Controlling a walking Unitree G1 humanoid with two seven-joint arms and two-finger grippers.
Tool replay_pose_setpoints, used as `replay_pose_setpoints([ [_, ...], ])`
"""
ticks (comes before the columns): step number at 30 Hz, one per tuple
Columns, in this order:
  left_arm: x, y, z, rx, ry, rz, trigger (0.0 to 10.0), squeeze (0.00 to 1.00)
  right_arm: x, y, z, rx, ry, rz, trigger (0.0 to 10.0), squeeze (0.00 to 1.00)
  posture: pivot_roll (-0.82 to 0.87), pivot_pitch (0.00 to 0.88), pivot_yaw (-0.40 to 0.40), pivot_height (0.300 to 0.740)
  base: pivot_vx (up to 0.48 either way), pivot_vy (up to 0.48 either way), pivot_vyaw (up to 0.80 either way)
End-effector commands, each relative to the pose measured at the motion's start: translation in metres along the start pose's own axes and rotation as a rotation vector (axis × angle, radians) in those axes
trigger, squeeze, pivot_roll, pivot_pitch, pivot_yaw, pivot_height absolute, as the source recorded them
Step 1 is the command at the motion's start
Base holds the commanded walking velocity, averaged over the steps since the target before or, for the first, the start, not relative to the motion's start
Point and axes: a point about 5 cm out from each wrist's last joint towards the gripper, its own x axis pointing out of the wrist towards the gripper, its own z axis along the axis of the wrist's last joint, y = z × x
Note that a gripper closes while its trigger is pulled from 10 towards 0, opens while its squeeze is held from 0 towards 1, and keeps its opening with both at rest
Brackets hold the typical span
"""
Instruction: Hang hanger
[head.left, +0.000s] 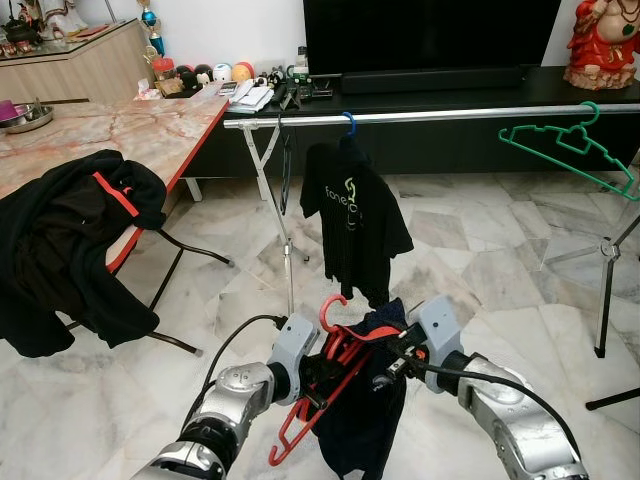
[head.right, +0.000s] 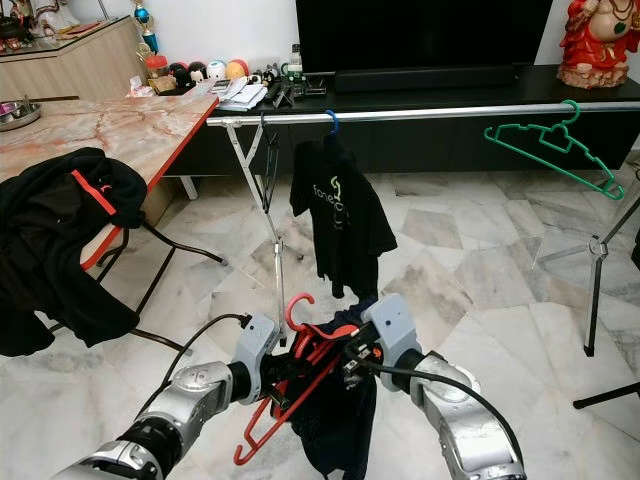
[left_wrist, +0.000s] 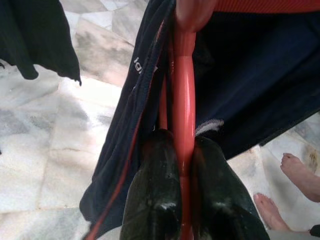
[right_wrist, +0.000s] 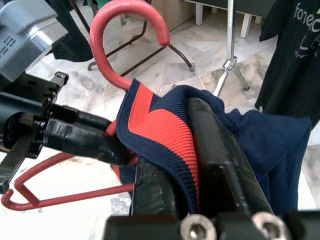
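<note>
A red hanger hangs low in front of me, tilted, its hook up. My left gripper is shut on the hanger's bar, one black finger on each side. A navy shirt with a red collar is draped over the hanger. My right gripper is shut on that collar, beside the hook. Farther off, a silver rail crosses the room. It carries a black T-shirt on a blue hanger and a bare green hanger.
A marble table stands at the left with a black jacket draped over its edge. The rail's stand legs and a tripod leg rise from the marble floor. A person's bare feet are beside me.
</note>
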Motion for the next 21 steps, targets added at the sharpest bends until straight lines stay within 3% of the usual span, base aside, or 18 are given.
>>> replay_pose_setpoints([
  [1,-0.002,0.006,0.009,0.004,-0.029,0.013,10.0,0.00,0.001,0.006,0.004,0.004,-0.018,0.037,10.0,1.00,-0.01,0.069,0.071,0.740,0.000,0.000,0.00],
  [21,-0.001,0.009,0.014,-0.048,-0.079,0.082,10.0,0.00,-0.018,0.013,-0.014,-0.053,0.117,0.075,10.0,1.00,-0.02,0.068,0.063,0.740,0.000,0.000,0.00],
])
